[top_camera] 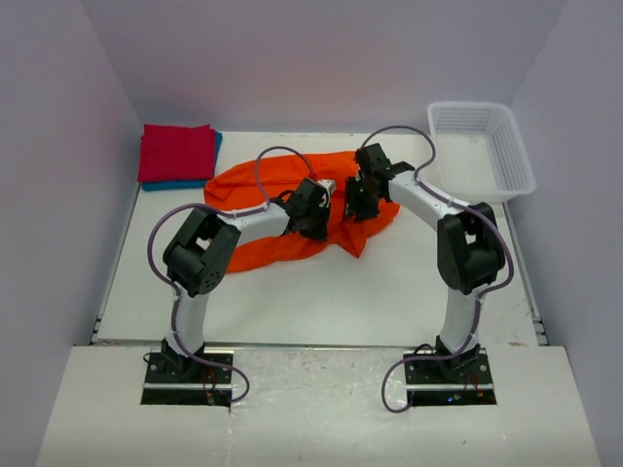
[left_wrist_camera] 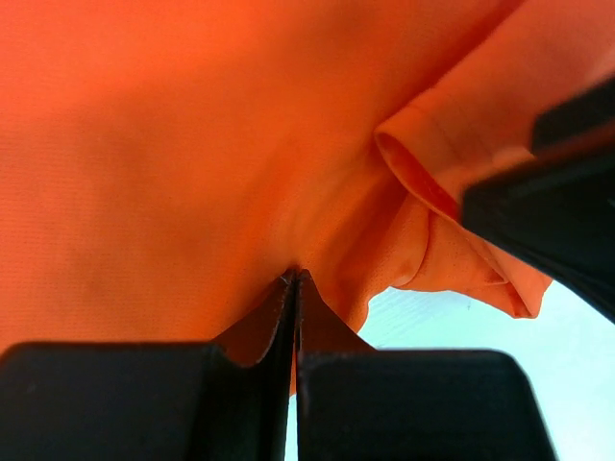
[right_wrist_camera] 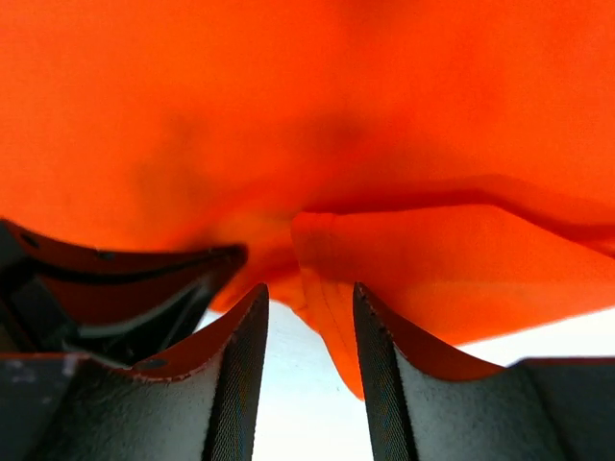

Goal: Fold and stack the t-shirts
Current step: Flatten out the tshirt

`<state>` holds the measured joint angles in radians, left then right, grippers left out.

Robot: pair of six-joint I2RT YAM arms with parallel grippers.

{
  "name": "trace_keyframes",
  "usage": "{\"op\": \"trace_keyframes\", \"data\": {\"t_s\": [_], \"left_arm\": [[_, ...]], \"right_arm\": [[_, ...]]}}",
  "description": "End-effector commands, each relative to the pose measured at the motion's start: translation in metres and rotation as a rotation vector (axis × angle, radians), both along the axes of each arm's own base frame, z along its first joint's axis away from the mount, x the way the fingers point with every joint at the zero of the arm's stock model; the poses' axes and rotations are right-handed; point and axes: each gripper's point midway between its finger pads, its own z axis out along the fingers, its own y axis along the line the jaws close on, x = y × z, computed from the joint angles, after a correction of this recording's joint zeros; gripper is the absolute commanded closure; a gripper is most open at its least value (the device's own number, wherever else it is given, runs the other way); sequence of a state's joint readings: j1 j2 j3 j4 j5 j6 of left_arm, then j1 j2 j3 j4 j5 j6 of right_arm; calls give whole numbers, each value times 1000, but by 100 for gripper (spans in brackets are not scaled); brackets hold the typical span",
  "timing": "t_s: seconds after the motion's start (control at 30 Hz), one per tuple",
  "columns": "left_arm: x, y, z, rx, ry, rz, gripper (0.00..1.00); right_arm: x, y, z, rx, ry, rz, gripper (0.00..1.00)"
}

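The orange t-shirt (top_camera: 263,209) lies crumpled in the middle of the table. My left gripper (top_camera: 319,216) is shut on a fold of the orange t-shirt (left_wrist_camera: 173,173), pinching the cloth at its tips. My right gripper (top_camera: 356,206) is open right beside it; a hemmed edge of the orange cloth (right_wrist_camera: 332,279) hangs between its fingers (right_wrist_camera: 245,336), apart from both. The left gripper's fingers show at the left of the right wrist view (right_wrist_camera: 144,288). The red t-shirt (top_camera: 177,153) lies folded on the blue t-shirt (top_camera: 180,184) at the back left.
A white mesh basket (top_camera: 482,146) stands at the back right. White table surface (top_camera: 370,292) lies in front of the shirt. Walls enclose the table on the left, back and right.
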<state>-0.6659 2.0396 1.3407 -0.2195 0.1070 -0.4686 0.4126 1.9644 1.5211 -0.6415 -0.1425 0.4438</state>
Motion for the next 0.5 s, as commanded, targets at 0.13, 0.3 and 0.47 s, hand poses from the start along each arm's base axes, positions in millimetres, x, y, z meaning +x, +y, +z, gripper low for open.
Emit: {"op": "trace_keyframes", "data": {"t_s": [0.13, 0.3, 0.47], "left_arm": [[-3, 10, 4, 7, 6, -3, 100], [-5, 9, 1, -4, 13, -7, 100], [-6, 7, 12, -29, 0, -17, 100]], "right_arm": [[-15, -22, 45, -46, -123, -19, 54], [-24, -22, 33, -48, -78, 10, 53], [-22, -12, 22, -11, -53, 14, 53]]}}
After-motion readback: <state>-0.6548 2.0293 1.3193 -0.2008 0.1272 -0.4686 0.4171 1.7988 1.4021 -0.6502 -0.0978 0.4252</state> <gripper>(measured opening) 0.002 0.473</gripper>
